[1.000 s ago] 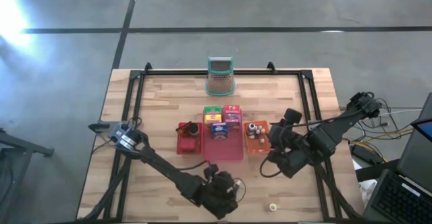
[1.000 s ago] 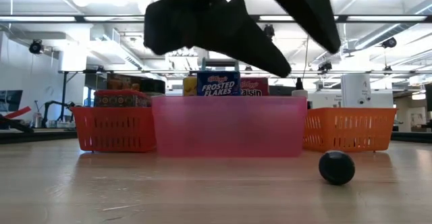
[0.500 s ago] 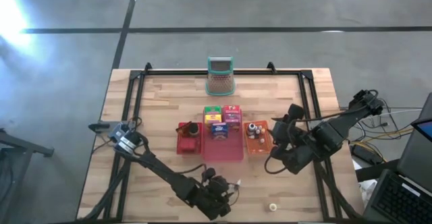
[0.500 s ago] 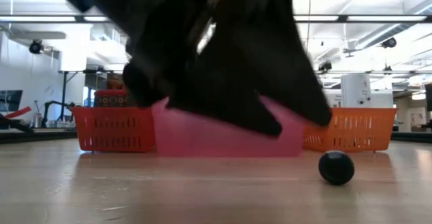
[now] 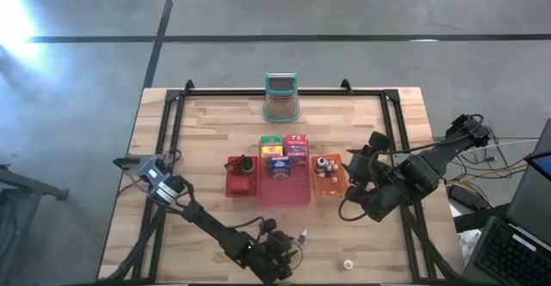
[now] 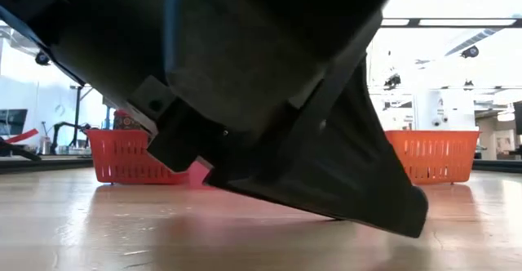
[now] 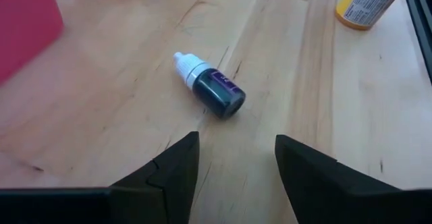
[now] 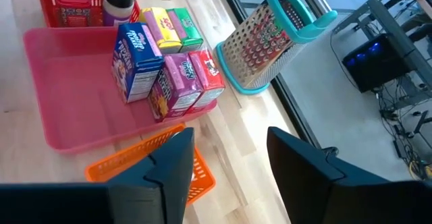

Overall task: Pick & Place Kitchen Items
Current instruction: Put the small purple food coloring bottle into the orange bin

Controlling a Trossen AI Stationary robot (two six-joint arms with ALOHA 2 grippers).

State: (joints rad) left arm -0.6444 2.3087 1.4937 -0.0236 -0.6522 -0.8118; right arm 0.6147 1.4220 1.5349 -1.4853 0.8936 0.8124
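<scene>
A tiny dark bottle with a white cap (image 7: 210,90) lies on its side on the bare wood, also seen in the high view (image 5: 303,235). My left gripper (image 7: 236,158) is open, low over the table just short of the bottle's base, fingers pointing at it (image 5: 288,248). Its body fills the low view (image 6: 245,99) and hides the bottle there. Several small boxes (image 8: 169,69) stand in the pink tray (image 5: 284,191). My right gripper (image 8: 228,163) is open and hovers by the orange basket (image 5: 327,183), touching nothing.
A yellow-labelled container (image 7: 368,1) stands near the table's near edge beyond the bottle (image 5: 348,264). A red basket (image 5: 241,176) sits left of the pink tray. The teal-rimmed grater (image 5: 281,99) stands at the far edge. Bare wood surrounds the bottle.
My left gripper has drawn back toward the table's near edge and come down, uncovering the small bottle in the high view and now filling the low view. My right gripper has barely moved.
</scene>
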